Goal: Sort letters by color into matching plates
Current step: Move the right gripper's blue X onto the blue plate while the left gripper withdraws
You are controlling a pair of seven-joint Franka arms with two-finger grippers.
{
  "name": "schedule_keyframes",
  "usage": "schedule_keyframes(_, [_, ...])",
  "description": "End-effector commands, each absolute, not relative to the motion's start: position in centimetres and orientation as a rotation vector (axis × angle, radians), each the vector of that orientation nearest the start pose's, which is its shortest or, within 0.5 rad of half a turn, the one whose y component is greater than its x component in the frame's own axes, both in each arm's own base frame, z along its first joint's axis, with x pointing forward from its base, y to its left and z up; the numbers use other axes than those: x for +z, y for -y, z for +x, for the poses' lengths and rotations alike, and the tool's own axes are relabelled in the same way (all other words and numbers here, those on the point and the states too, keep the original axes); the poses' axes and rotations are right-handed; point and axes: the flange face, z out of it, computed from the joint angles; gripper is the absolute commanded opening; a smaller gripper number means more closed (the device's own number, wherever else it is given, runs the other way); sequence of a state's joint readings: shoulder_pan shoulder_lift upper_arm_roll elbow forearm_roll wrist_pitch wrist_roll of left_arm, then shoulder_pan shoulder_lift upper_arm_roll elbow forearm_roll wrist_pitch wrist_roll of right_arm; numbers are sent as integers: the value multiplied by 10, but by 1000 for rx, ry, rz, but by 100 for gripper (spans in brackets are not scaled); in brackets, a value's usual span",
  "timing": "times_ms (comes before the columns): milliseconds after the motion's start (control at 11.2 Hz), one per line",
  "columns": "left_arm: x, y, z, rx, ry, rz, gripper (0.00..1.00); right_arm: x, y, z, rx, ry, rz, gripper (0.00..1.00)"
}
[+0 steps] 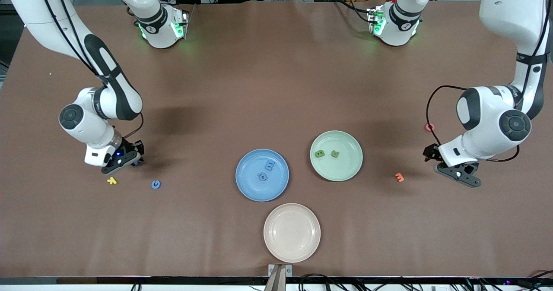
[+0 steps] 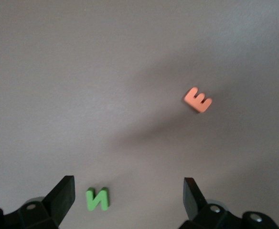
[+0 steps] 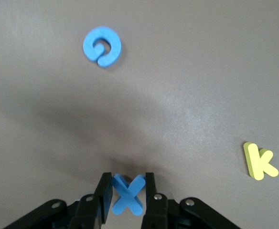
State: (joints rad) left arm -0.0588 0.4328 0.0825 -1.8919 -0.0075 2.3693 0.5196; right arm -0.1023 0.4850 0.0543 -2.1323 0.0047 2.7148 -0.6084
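My right gripper (image 3: 126, 183) is shut on a blue X letter (image 3: 128, 194), low over the table at the right arm's end (image 1: 131, 160). A blue G letter (image 3: 101, 46) lies loose close by (image 1: 156, 184). My left gripper (image 2: 129, 188) hangs open over a green N letter (image 2: 97, 199), which lies near one finger; in the front view this gripper (image 1: 460, 176) hides the N. The blue plate (image 1: 248, 183) holds two blue letters (image 1: 266, 171). Two green letters (image 1: 327, 154) lie in the mint green plate (image 1: 345, 170).
A yellow K (image 1: 112, 180) lies near the right gripper. An orange E (image 1: 399, 177) and a pink ring-shaped letter (image 1: 429, 127) lie near the left gripper. A cream plate (image 1: 292, 248) sits nearest the front camera, below the two coloured plates.
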Motion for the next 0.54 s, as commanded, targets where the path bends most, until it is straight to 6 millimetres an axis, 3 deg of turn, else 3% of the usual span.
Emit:
schedule_keyframes(0, [283,-44,626,-55,-837,-3025,100,220,-30,601,-131,513,-3074,19])
schedule_keyframes(268, [279,-69,624,-54,-881,-3023,100,235,-101,612,-185,206,-3084,19])
schedule_keyframes(446, [273,-76,618,-43,-885,-3040,100,240,-150,618,-211,102,-3057,19])
